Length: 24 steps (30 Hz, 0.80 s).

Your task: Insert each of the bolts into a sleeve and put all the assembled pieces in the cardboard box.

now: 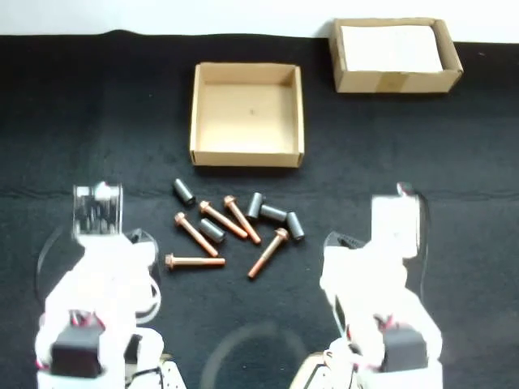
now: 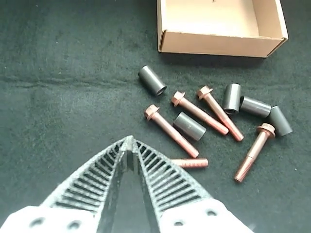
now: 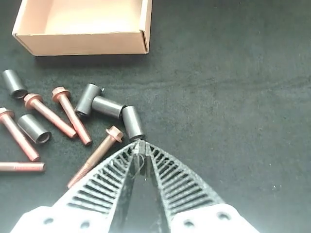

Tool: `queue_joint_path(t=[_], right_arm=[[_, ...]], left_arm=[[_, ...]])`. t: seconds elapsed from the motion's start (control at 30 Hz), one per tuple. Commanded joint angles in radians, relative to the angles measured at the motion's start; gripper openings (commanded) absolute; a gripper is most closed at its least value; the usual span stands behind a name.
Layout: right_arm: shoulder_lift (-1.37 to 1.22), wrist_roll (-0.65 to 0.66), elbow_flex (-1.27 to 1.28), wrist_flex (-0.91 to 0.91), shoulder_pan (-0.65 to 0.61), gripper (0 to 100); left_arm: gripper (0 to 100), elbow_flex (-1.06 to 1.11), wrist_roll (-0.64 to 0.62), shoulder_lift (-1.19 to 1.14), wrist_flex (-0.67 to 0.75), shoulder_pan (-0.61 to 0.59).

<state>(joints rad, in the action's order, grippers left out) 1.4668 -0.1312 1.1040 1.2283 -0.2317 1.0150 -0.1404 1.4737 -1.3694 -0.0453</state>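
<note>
Counting five bolts (image 1: 242,219) and five sleeves (image 1: 274,214), all loose on the bench (image 1: 422,154), just in front of the open box (image 1: 195,113) and between the two arms. No bolt sits in a sleeve, and the box holds no pieces. I'd judge zero of five assembled, with all inserting and boxing left to do.

Left end effector (image 2: 129,145): tips pressed together, gripping nothing, over bare bench near the leftmost bolts. Right end effector (image 3: 140,145): same, tips together and empty, just beside the nearest sleeve (image 3: 132,121).

View differences:
- High view gives the full layout, plus a second box (image 1: 395,79) at the far right back with something white on top.
- Wrist views give the open sleeve bores and the flanged bolt heads.
- Left wrist: the flat-lying bolt (image 2: 190,163) has its head end hidden behind a finger.
- Right wrist: three sleeves are bunched together and touching, next to the rightmost bolt (image 3: 95,155).
</note>
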Motion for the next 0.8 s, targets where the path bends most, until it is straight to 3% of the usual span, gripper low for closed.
queue_joint_path(t=[0.0,0.3,0.4,0.5,0.6,0.77], right_arm=[[-0.237,-0.009,-0.2,-0.013,-0.002,0.6],[-0.645,-0.002,-0.478,-0.015,-0.035,2.3],[-0.774,-0.008,-0.486,-0.021,-0.093,10.7],[-0.866,-0.008,-0.486,-0.045,-0.124,17.6],[-0.935,-0.008,-0.479,-0.097,-0.134,18.0],[-1.079,-0.008,-0.484,-0.196,-0.188,18.0]], left_arm=[[1,-0.159,-0.008,-0.188,0.025,-0.004],[1,-0.433,-0.008,-0.575,0.034,-0.004],[3,-0.443,-0.009,-0.691,0.037,-0.004],[11,-0.435,-0.009,-0.786,0.037,-0.004],[17,-0.429,-0.008,-0.848,0.044,-0.004],[17,-0.43,-0.009,-0.909,0.086,-0.007]])
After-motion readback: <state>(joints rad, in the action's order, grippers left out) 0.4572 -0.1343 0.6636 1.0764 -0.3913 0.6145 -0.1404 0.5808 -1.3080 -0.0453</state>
